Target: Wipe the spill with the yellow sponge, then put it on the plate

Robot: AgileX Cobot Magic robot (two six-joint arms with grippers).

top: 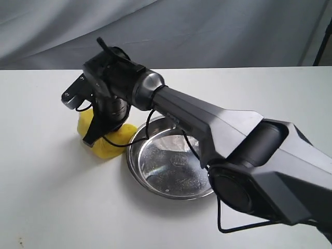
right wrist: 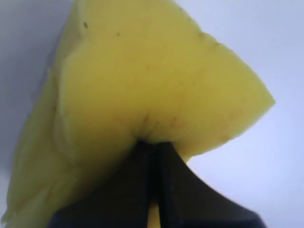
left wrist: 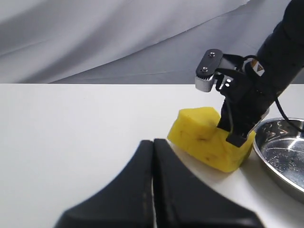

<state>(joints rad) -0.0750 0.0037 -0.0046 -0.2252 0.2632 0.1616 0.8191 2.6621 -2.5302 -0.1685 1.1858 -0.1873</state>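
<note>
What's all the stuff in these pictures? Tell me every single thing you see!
yellow sponge: one, bright yellow, on the table beside the plate, on its left in the exterior view.
plate: one, shiny silver metal, on the table.
spill: one, small and brown, on the table at the lower left of the exterior view.
table: one, white, under everything.
cloth backdrop: one, grey, behind the table.
right arm: one, black and grey, reaching across above the plate to the sponge.
right tool: one, black, pinched shut on the yellow sponge.
left tool: one, black, fingers shut together with nothing between them, apart from the sponge.
</note>
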